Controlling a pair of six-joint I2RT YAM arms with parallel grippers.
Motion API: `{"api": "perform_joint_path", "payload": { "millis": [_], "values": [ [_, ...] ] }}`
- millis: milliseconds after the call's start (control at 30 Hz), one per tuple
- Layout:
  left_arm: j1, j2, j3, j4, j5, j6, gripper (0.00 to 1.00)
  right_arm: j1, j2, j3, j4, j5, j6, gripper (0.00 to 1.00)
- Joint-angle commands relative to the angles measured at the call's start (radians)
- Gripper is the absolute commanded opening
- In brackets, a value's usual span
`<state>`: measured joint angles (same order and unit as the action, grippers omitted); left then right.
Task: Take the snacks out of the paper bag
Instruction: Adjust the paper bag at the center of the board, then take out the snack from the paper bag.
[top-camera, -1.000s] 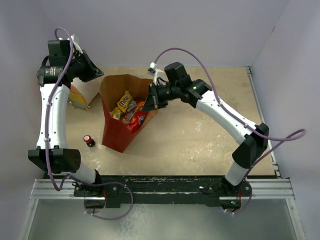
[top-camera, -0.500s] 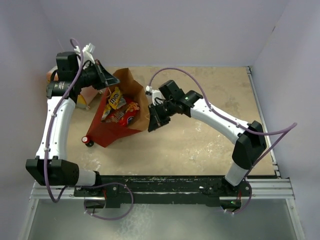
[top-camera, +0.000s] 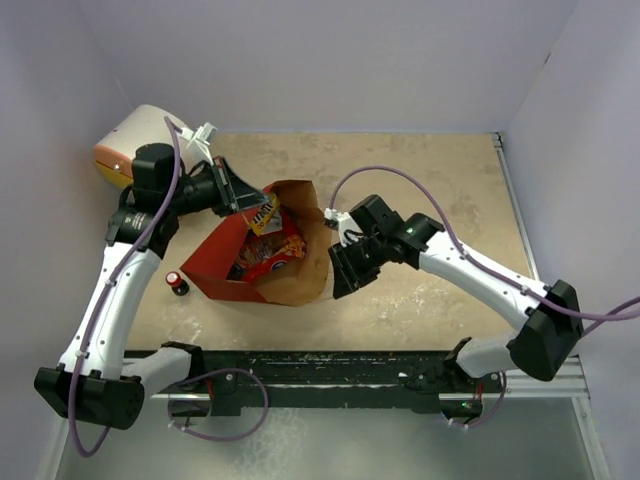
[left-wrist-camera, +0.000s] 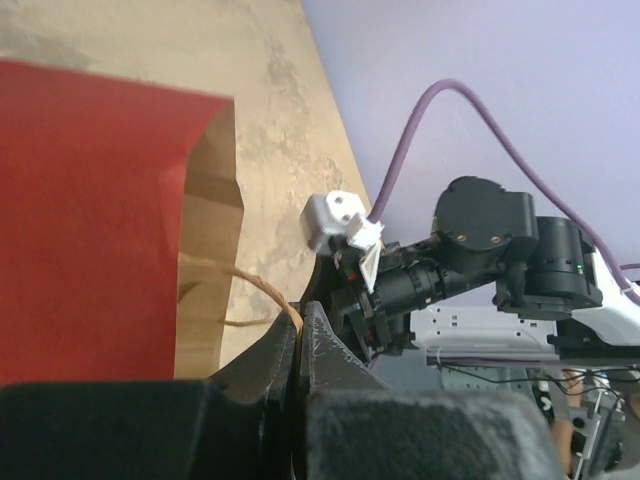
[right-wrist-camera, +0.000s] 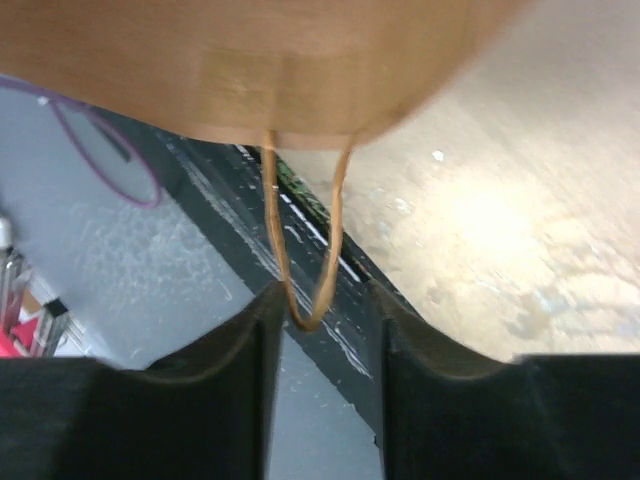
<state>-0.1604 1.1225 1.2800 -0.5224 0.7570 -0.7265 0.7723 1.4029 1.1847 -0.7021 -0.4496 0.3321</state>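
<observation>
The paper bag (top-camera: 225, 272), red outside and brown inside, lies tilted on the table with its mouth toward the right. Inside it show a yellow candy packet (top-camera: 265, 212) and a large red-and-clear bag (top-camera: 272, 255); other snacks are hidden. My left gripper (top-camera: 247, 203) is at the bag's far rim, shut on a thin string handle (left-wrist-camera: 262, 285), with the red bag wall (left-wrist-camera: 90, 220) beside it. My right gripper (top-camera: 341, 277) is open at the bag's near-right rim. In the right wrist view the other string handle (right-wrist-camera: 300, 290) hangs loose between the open fingers (right-wrist-camera: 225, 370) under the brown bag edge (right-wrist-camera: 260, 60).
A white drum with an orange-yellow end (top-camera: 130, 142) lies at the far left by the wall. A small dark bottle with a red cap (top-camera: 178, 282) stands just left of the bag. Walls close in the left, back and right sides.
The bag has tipped over and shifted toward the front and right. Both arms moved nearer with it; the right gripper went down and right, and the left arm uncovered the white drum.
</observation>
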Motion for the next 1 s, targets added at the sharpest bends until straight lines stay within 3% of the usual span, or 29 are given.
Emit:
{"api": "perform_joint_path", "payload": {
  "millis": [0, 200, 333, 500, 600, 833, 967],
  "values": [
    [-0.018, -0.080, -0.065, 0.102, -0.018, -0.080, 0.00, 0.000, -0.113, 0.012, -0.103, 0.195, 0.010, 0.48],
    [-0.018, -0.123, -0.116, 0.106, -0.005, -0.099, 0.00, -0.001, -0.302, 0.015, 0.009, 0.348, -0.001, 0.74],
    [-0.018, -0.136, -0.119, 0.120, 0.002, -0.114, 0.00, 0.001, -0.327, 0.015, 0.208, 0.356, -0.132, 0.73],
    [-0.018, -0.138, -0.116, 0.126, -0.015, -0.127, 0.00, 0.033, -0.343, -0.051, 0.582, 0.169, -0.307, 0.70],
    [-0.017, -0.127, -0.109, 0.136, -0.002, -0.137, 0.00, 0.085, -0.367, -0.150, 0.756, -0.005, -0.536, 0.71],
    [-0.017, -0.105, -0.056, 0.081, 0.031, -0.103, 0.00, 0.141, -0.205, -0.087, 0.619, -0.055, -0.989, 0.76],
    [-0.018, -0.095, -0.033, 0.003, 0.031, -0.052, 0.00, 0.146, -0.122, -0.106, 0.639, -0.006, -1.124, 0.77]
  ]
}}
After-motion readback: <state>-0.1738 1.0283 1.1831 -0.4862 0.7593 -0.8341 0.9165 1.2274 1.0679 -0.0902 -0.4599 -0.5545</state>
